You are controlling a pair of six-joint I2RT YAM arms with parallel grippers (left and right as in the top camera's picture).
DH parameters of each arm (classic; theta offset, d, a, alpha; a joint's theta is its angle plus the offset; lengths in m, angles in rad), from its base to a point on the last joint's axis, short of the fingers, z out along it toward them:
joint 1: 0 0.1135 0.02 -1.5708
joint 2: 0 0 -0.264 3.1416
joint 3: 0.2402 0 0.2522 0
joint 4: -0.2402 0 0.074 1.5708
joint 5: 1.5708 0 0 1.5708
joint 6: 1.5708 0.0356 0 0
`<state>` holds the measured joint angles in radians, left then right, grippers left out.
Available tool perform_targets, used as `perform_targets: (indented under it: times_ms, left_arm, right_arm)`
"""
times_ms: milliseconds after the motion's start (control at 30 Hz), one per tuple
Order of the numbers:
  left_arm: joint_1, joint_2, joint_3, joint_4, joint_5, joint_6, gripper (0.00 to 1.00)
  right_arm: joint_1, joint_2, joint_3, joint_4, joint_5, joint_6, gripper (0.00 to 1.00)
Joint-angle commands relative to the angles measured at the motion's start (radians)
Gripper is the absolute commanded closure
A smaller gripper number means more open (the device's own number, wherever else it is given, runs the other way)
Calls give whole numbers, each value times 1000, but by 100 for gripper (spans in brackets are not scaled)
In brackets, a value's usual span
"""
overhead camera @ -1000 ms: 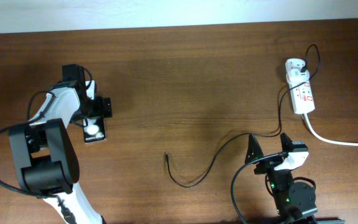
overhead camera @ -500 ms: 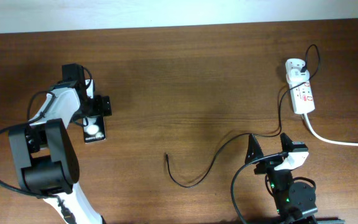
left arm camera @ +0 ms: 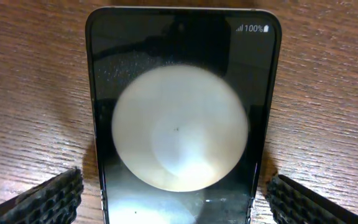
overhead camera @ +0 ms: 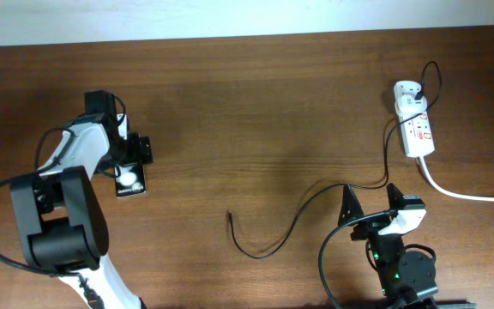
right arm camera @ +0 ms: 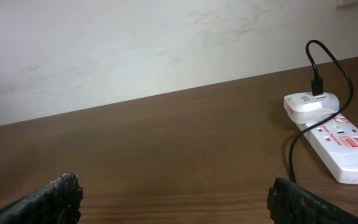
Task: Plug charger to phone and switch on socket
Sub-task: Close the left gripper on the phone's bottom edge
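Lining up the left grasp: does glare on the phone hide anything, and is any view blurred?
Left wrist: a large round lamp reflection washes out mid-screen on the phone; its edges are sharp. Overhead: that glare is only a small white spot. Right wrist: even light, socket sharp.

Phone [left arm camera: 183,93] between spread fingers [left arm camera: 45,199], tabletop [left arm camera: 30,81] beneath

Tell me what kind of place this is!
Probably a robot lab or test room. A left arm and a right arm sit at a wooden table by a plain white wall, with a phone, charger and power strip set out.
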<state>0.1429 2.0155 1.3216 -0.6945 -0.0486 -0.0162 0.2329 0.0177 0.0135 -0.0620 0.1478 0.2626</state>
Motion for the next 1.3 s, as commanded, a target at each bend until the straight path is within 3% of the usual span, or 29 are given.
perform_targets:
  times_ms: [0,1033,1167,1267]
  left_arm:
    - [2,32,-75,43,27,31,1]
    - [2,32,-91,1,27,93,0]
    - [2,32,-91,1,27,94,12]
    - [2,32,-91,2,27,94,12]
  right_arm:
    - [-5,-6,-8,-3,-5,5,1]
    - [-5,-6,-8,-3,-5,5,1]
    - [-5,-6,-8,-3,-5,5,1]
    - [-5,-6,-8,-3,-5,5,1]
